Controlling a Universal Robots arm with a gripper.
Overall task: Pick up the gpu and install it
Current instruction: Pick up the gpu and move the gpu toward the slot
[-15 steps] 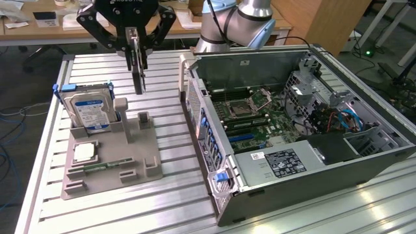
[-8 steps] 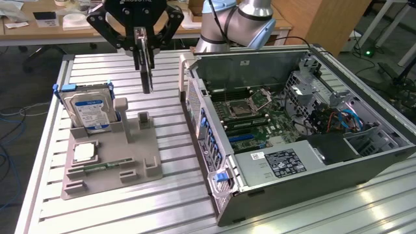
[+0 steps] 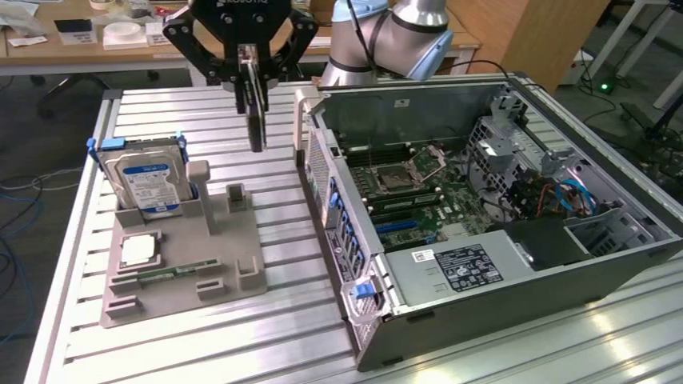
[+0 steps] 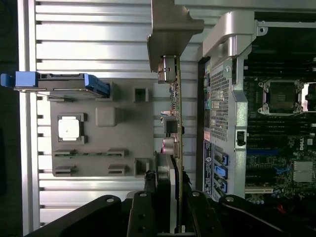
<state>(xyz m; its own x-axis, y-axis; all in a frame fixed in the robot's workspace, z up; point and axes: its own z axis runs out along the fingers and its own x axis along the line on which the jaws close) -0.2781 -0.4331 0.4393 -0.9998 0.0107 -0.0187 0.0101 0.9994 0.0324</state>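
The gpu (image 3: 254, 108) hangs edge-on, a thin dark card held above the slatted table between the grey fixture and the open computer case (image 3: 597, 260). My gripper (image 3: 249, 74) is shut on its upper end, high over the table's far side. In the wrist view the gpu (image 4: 176, 98) runs away from my gripper (image 4: 167, 195), with its silver bracket (image 4: 170, 27) at the far end and small components on its face. The card hovers just outside the case's rear wall (image 4: 221, 98). The motherboard (image 3: 427, 196) lies exposed inside the case.
The grey fixture (image 3: 181, 256) holds an upright hard drive (image 3: 149, 180) with a blue-white label, a square silver chip (image 3: 139, 250) and a memory stick (image 3: 171, 274). A post (image 3: 236, 194) stands on the fixture. Desks with clutter stand behind the table.
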